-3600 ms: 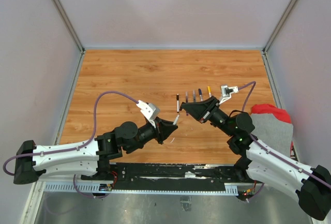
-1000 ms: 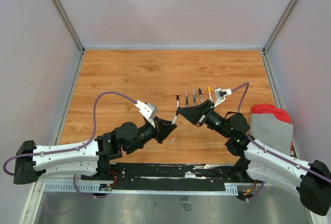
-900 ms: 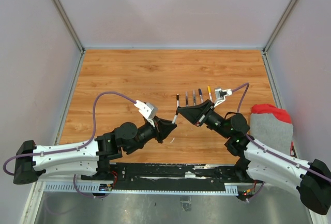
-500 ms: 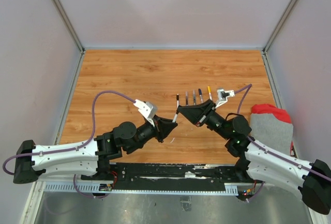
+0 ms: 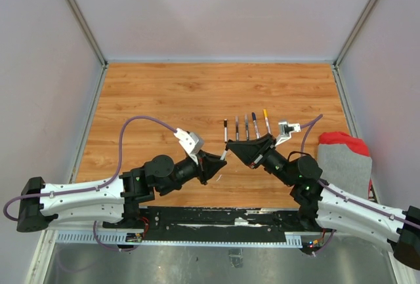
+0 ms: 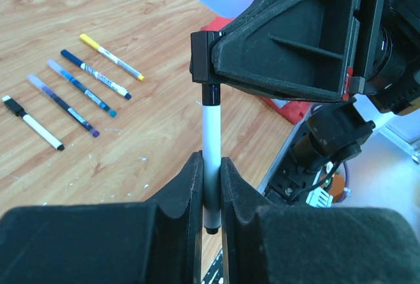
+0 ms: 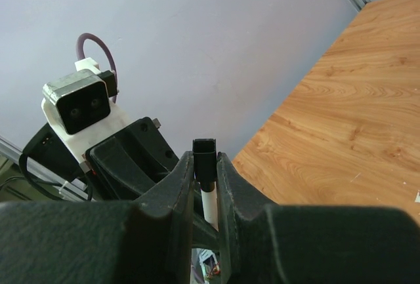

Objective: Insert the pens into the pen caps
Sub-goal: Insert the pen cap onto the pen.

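1. The jaws of the left gripper [image 6: 210, 163] are pressing in tightly on the lower part of a white pen [image 6: 211, 130]. No gap is showing between either finger and the barrel.
2. The jaws of the right gripper [image 7: 205, 162] are standing almost fully closed, pinching a black cap [image 7: 204, 153] between their tips.
3. The two grippers are meeting nose to nose above the near middle of the wooden table [image 5: 164, 94], the left one reaching in from the left and the right one from the right.
4. The white pen is bridging the small space between them. Its short lower end is sticking out beneath the left fingers, and its dark upper end is running into the black cap.
5. The cap is touching the pen's end and lining up with the barrel. How deeply the pen is sitting inside it cannot be told.
6. Just beyond the grippers, five pens [image 5: 247, 125] are lying flat on the table in a neat row, side by side and slightly apart. Seen from the left wrist, they are showing black, purple, light blue, dark blue and yellow ends.
7. At the right edge of the table, a grey cloth [image 5: 346, 164] is lying with a red cloth [image 5: 342, 140] just behind it, well apart from the pens.
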`<action>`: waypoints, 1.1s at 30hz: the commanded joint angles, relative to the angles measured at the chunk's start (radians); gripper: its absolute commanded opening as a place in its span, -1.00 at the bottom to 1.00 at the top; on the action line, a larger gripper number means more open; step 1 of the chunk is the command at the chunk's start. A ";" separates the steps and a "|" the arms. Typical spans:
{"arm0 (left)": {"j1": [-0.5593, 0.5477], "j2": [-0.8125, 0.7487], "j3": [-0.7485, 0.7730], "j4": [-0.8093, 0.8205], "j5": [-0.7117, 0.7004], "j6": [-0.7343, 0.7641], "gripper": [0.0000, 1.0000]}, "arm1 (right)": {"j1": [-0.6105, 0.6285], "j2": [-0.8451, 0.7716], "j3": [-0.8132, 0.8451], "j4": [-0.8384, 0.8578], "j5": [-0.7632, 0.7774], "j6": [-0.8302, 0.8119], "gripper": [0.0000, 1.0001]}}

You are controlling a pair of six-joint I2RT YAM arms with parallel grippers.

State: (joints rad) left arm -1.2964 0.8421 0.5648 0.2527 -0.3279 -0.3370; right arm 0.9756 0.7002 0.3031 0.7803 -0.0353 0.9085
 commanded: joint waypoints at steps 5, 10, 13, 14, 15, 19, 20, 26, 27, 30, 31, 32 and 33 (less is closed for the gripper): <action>0.009 -0.005 0.099 0.253 0.004 0.008 -0.99 | 0.157 0.025 -0.112 -0.222 -0.082 -0.032 -0.99; 0.009 -0.004 0.095 0.241 -0.008 0.010 -0.99 | 0.164 -0.040 -0.112 -0.299 -0.037 -0.043 -0.99; 0.009 0.002 0.082 0.212 -0.010 0.000 -0.99 | 0.164 -0.085 -0.047 -0.376 0.027 -0.105 -0.90; 0.009 0.006 0.075 0.199 -0.006 -0.013 -0.99 | 0.164 -0.096 -0.023 -0.389 0.048 -0.141 -0.81; 0.010 0.008 0.064 0.188 0.001 -0.022 -0.99 | 0.164 -0.108 0.004 -0.400 0.074 -0.170 -0.73; 0.009 0.008 0.010 0.148 0.014 -0.065 -0.99 | 0.163 -0.152 0.108 -0.460 0.164 -0.277 -0.44; 0.009 0.007 -0.003 0.135 0.009 -0.078 -0.99 | 0.163 -0.165 0.133 -0.479 0.183 -0.301 -0.36; 0.009 0.008 -0.032 -0.018 -0.088 -0.155 -0.99 | 0.163 -0.247 0.226 -0.690 0.322 -0.398 -0.11; 0.009 0.017 -0.019 -0.063 -0.115 -0.168 -0.99 | 0.163 -0.261 0.237 -0.754 0.358 -0.403 -0.07; 0.010 0.058 0.032 -0.202 -0.229 -0.219 -0.99 | 0.163 -0.254 0.277 -0.938 0.502 -0.427 0.02; 0.011 0.077 0.047 -0.234 -0.258 -0.229 -0.99 | 0.163 -0.229 0.297 -1.000 0.548 -0.442 0.03; 0.011 0.099 0.061 -0.265 -0.281 -0.237 -0.99 | 0.162 -0.190 0.325 -1.075 0.589 -0.450 0.05; 0.012 0.121 0.078 -0.291 -0.299 -0.243 -0.99 | 0.159 -0.145 0.362 -1.141 0.626 -0.457 0.07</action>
State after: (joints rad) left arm -1.2903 0.9024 0.5674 0.1162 -0.4713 -0.5179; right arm 1.1275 0.4572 0.5739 -0.0303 0.3702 0.5278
